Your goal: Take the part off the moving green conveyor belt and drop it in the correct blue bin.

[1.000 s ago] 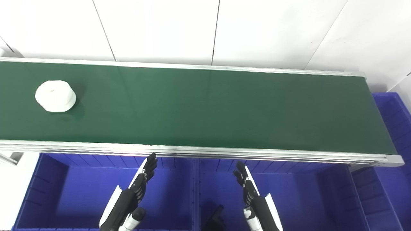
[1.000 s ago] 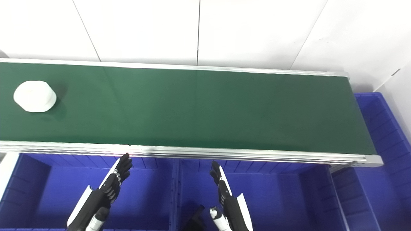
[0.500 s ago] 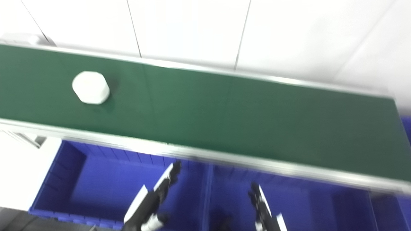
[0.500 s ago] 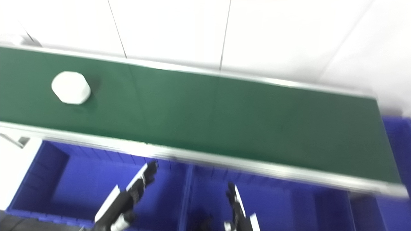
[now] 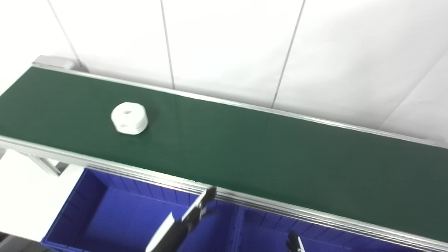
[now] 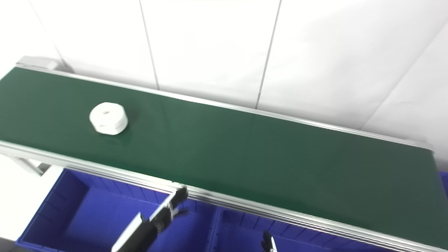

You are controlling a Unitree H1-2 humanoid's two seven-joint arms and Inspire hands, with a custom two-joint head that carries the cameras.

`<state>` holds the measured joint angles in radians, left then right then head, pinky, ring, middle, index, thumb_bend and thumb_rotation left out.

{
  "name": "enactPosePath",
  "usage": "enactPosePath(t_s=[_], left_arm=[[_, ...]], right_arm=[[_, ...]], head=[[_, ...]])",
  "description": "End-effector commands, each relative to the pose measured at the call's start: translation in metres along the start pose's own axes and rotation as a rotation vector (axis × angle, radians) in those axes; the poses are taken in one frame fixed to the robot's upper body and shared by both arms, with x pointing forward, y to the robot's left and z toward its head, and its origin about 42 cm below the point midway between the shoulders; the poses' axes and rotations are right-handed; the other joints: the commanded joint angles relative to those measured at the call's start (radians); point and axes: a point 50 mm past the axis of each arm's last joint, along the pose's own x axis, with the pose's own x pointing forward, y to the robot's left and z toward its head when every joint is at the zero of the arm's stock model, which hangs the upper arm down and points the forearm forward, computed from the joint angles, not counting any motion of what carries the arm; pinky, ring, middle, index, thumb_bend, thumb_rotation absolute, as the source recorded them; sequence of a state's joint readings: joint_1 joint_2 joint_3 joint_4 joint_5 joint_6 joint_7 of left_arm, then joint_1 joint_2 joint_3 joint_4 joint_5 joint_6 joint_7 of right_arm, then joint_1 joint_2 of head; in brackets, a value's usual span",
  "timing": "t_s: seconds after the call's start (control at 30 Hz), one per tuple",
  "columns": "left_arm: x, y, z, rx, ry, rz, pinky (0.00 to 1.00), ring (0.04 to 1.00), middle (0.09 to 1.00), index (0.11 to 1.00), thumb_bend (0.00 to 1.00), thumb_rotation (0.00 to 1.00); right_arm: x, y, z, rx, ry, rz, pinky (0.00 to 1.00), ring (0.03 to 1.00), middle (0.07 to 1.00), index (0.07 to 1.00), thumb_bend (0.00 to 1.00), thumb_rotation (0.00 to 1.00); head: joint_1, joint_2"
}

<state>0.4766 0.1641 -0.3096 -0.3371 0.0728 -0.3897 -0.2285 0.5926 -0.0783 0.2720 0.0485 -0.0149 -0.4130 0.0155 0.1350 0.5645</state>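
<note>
A white hexagonal part (image 5: 129, 118) with a small hole on top lies on the green conveyor belt (image 5: 266, 154), toward its left end. My left hand (image 5: 185, 220) hovers over the left blue bin (image 5: 115, 217), just below the belt's near rail, fingers stretched out flat and holding nothing. It is well to the right of and below the part. Only the fingertips of my right hand (image 5: 294, 243) show at the bottom edge over the second blue bin (image 5: 266, 234), and its state is hidden.
An aluminium rail (image 5: 280, 206) runs along the belt's near edge, above the bins. A white tiled wall (image 5: 227, 45) stands behind the belt. The belt's left end roller (image 5: 52, 63) shows at the upper left.
The camera has swung left and tilted, so the whole scene shifted. The part has ridden rightward along the belt. Both hands sit lower in the picture, the right one almost out of view.
</note>
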Motion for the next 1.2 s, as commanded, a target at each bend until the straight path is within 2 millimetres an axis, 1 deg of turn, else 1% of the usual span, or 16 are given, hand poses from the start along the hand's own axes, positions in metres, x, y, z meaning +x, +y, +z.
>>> enactPosePath(t_s=[0.0, 0.07, 0.13, 0.17, 0.23, 0.27, 0.3, 0.33, 0.37, 0.43, 0.5, 0.57, 0.73, 0.87, 1.0, 1.17], left_arm=[[0.018, 0.013, 0.017, 0.044, -0.085, 0.007, 0.9, 1.0, 1.0, 1.0, 1.0, 0.64], [0.041, 0.031, 0.035, 0.124, -0.159, 0.011, 0.92, 0.997, 0.994, 1.0, 1.0, 0.61], [0.055, 0.045, 0.048, 0.189, -0.202, 0.01, 0.88, 0.997, 0.999, 1.0, 1.0, 0.58], [0.062, 0.053, 0.052, 0.242, -0.219, 0.011, 0.88, 0.999, 1.0, 1.0, 1.0, 0.55], [0.076, 0.07, 0.06, 0.394, -0.234, 0.017, 0.78, 0.957, 0.992, 1.0, 0.99, 0.5], [0.082, 0.078, 0.063, 0.478, -0.227, 0.016, 0.77, 0.951, 0.987, 1.0, 0.98, 0.48], [0.089, 0.087, 0.067, 0.555, -0.212, 0.01, 0.78, 0.947, 0.97, 0.979, 0.96, 0.42], [0.095, 0.094, 0.071, 0.61, -0.198, 0.006, 0.78, 0.947, 0.97, 0.979, 0.96, 0.42], [0.102, 0.101, 0.075, 0.666, -0.189, 0.0, 0.79, 0.939, 0.948, 0.95, 0.96, 0.38], [0.115, 0.114, 0.081, 0.761, -0.176, -0.019, 0.83, 0.941, 0.928, 0.914, 0.99, 0.31], [0.126, 0.125, 0.084, 0.842, -0.166, -0.042, 0.85, 0.948, 0.928, 0.919, 1.0, 0.28], [0.135, 0.136, 0.087, 0.907, -0.14, -0.059, 0.89, 0.967, 0.949, 0.94, 0.99, 0.25], [0.157, 0.16, 0.088, 1.06, -0.086, -0.089, 0.9, 0.953, 0.941, 0.939, 0.99, 0.25], [0.181, 0.177, 0.081, 1.174, -0.049, -0.139, 0.9, 0.945, 0.927, 0.932, 0.99, 0.24], [0.208, 0.198, 0.069, 1.277, 0.025, -0.195, 0.86, 0.904, 0.884, 0.913, 1.0, 0.23], [0.228, 0.221, 0.058, 1.344, 0.119, -0.244, 0.86, 0.9, 0.879, 0.908, 1.0, 0.25]], right_arm=[[0.004, -0.001, 0.007, 0.035, -0.072, 0.005, 1.0, 1.0, 1.0, 1.0, 0.95, 1.0], [0.006, -0.002, 0.008, 0.065, -0.082, 0.0, 1.0, 1.0, 1.0, 1.0, 0.95, 1.0], [0.009, -0.003, 0.01, 0.082, -0.089, -0.002, 1.0, 1.0, 1.0, 1.0, 0.94, 1.0], [0.01, -0.003, 0.011, 0.087, -0.092, -0.001, 1.0, 1.0, 1.0, 1.0, 0.94, 1.0], [0.012, -0.004, 0.012, 0.094, -0.096, 0.0, 1.0, 1.0, 1.0, 1.0, 0.94, 1.0], [0.013, -0.005, 0.012, 0.101, -0.097, -0.002, 1.0, 1.0, 1.0, 1.0, 0.94, 1.0], [0.013, -0.005, 0.013, 0.11, -0.098, -0.005, 1.0, 1.0, 1.0, 1.0, 0.95, 1.0], [0.014, -0.004, 0.014, 0.119, -0.098, -0.006, 1.0, 1.0, 1.0, 1.0, 0.95, 1.0], [0.014, -0.004, 0.014, 0.13, -0.1, -0.005, 1.0, 1.0, 1.0, 1.0, 0.95, 1.0], [0.015, -0.002, 0.015, 0.145, -0.1, -0.004, 1.0, 1.0, 1.0, 1.0, 0.94, 1.0], [0.015, 0.0, 0.015, 0.149, -0.099, -0.002, 1.0, 1.0, 1.0, 1.0, 0.93, 1.0], [0.015, 0.001, 0.014, 0.147, -0.097, 0.001, 1.0, 1.0, 1.0, 1.0, 0.93, 1.0], [0.014, 0.002, 0.015, 0.142, -0.091, 0.003, 1.0, 1.0, 1.0, 1.0, 0.93, 1.0], [0.014, 0.002, 0.015, 0.136, -0.086, 0.006, 1.0, 1.0, 1.0, 1.0, 0.92, 1.0], [0.015, 0.003, 0.015, 0.134, -0.083, 0.009, 1.0, 1.0, 1.0, 1.0, 0.92, 1.0], [0.014, 0.004, 0.015, 0.133, -0.079, 0.007, 1.0, 1.0, 1.0, 1.0, 0.93, 1.0]], head=[[0.028, -0.009], [0.039, -0.015], [0.044, -0.016], [0.044, -0.016], [0.051, -0.017], [0.051, -0.016], [0.051, -0.016], [0.05, -0.013], [0.048, -0.015], [0.045, -0.01], [0.041, -0.009], [0.036, -0.003], [0.028, 0.005], [0.025, 0.014], [0.025, 0.014], [0.026, 0.011]])
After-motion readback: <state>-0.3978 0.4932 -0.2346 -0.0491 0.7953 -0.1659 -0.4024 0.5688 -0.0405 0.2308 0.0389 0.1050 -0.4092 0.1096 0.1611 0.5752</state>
